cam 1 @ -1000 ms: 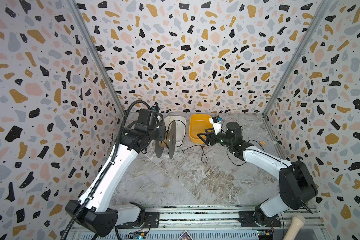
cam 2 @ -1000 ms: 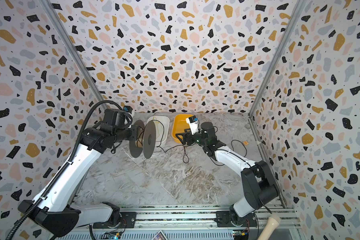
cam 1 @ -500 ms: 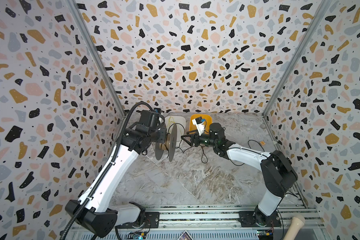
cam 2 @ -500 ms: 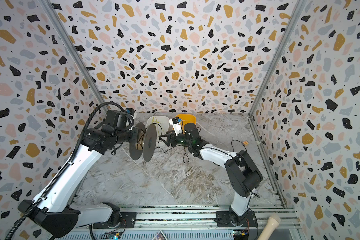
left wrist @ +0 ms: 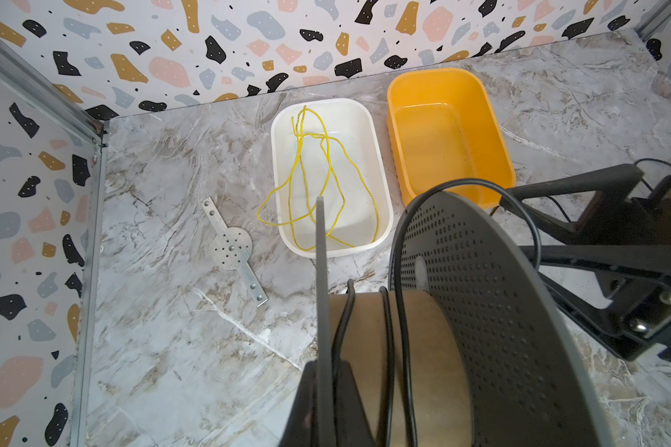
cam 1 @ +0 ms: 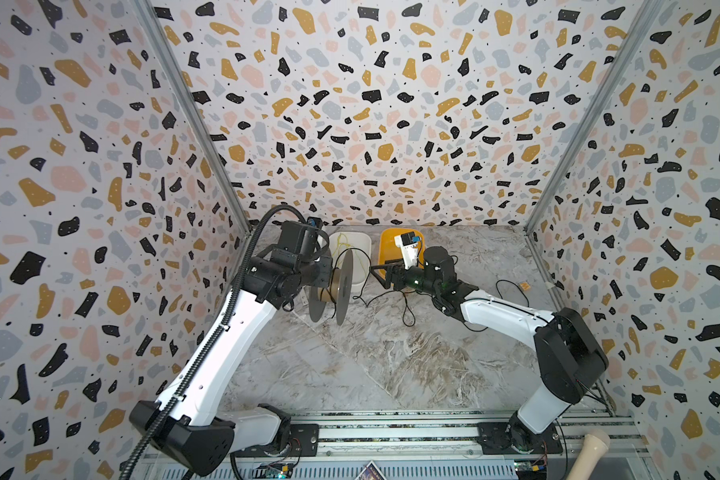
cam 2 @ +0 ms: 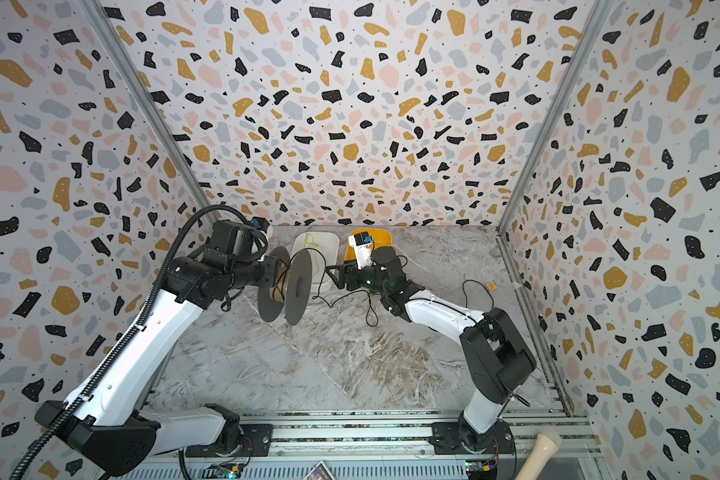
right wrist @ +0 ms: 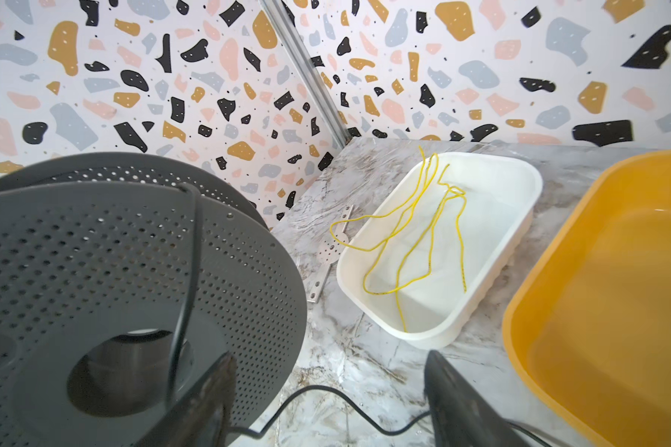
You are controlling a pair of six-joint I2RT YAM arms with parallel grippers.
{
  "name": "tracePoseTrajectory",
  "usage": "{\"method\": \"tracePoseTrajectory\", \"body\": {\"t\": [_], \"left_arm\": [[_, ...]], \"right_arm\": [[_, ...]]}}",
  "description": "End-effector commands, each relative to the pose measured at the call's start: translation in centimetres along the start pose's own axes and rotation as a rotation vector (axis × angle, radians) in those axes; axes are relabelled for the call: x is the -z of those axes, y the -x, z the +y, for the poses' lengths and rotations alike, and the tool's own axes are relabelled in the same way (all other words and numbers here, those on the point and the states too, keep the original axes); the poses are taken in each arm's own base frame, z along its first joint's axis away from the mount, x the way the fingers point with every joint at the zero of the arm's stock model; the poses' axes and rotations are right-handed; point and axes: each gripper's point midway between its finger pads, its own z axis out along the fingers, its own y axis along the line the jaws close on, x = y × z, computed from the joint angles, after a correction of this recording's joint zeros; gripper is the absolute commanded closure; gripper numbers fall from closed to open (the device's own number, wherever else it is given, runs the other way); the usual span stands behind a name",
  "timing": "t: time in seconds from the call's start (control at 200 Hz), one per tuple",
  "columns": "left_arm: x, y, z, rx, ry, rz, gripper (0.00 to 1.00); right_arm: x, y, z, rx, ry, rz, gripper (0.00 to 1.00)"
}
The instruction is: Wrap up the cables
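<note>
A grey spool with perforated flanges [cam 1: 344, 286] [cam 2: 298, 286] [left wrist: 481, 309] [right wrist: 132, 271] and a cardboard core [left wrist: 365, 348] hangs above the table's back left. My left gripper [left wrist: 320, 371] [cam 1: 314, 274] [cam 2: 269, 270] is shut on its thin inner flange. The black cable [left wrist: 403, 329] makes a few turns round the core and arcs over the outer flange [right wrist: 188, 290]. It then sags between the open fingers of my right gripper [right wrist: 326, 394] [cam 1: 378, 272] [cam 2: 333, 272], just right of the spool. The rest trails in loose loops on the table [cam 1: 406, 307] [cam 2: 368, 309].
Behind the spool stands a white tray [left wrist: 380, 174] [right wrist: 527, 216] holding a thin yellow cord [left wrist: 326, 174]. An orange tray [left wrist: 492, 127] [right wrist: 539, 290] sits to its right. A flat metal bracket [left wrist: 231, 247] lies left of the white tray. A wooden handle [cam 1: 591, 451] pokes in at the front right.
My right gripper has swung left from in front of the orange tray to just beside the spool's outer flange. The left gripper and the spool have stayed nearly still.
</note>
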Motion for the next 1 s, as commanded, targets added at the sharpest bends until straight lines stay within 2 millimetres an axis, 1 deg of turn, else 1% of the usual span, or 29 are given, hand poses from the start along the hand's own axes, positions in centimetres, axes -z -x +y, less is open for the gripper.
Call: {"method": "tracePoseTrajectory", "body": {"t": [0.0,0.18,0.28,0.365,0.471,0.546,0.696,0.896,0.996], "left_arm": [[2.6,3.9,-0.7,0.02,-0.04,-0.145,1.0],[3.6,4.9,-1.0,0.035,-0.06,-0.171,1.0],[4.0,5.3,-1.4,0.041,-0.085,-0.172,1.0],[4.2,5.5,-1.6,0.046,-0.096,-0.172,1.0],[4.5,5.6,-1.6,0.049,-0.098,-0.177,1.0],[4.5,5.6,-1.5,0.049,-0.095,-0.174,1.0],[4.6,5.6,-1.5,0.049,-0.096,-0.171,1.0],[5.1,5.6,-1.6,0.043,-0.102,-0.173,1.0],[5.0,5.6,-1.7,0.043,-0.109,-0.17,1.0]], "right_arm": [[2.0,-0.6,-0.3,0.026,-0.052,-0.01,0.2],[2.6,-3.3,0.5,0.161,0.025,0.005,0.18],[2.5,-3.9,1.2,0.225,0.047,-0.013,0.18],[2.0,-4.4,2.0,0.292,0.059,-0.028,0.18],[0.6,-5.1,2.9,0.387,0.057,-0.041,0.19],[-0.7,-5.6,2.6,0.393,0.054,-0.047,0.19],[-2.9,-6.7,1.1,0.374,0.036,-0.083,0.22],[-4.3,-7.3,0.0,0.37,-0.008,-0.126,0.26],[-5.3,-7.4,-0.2,0.376,-0.007,-0.127,0.32]]}}
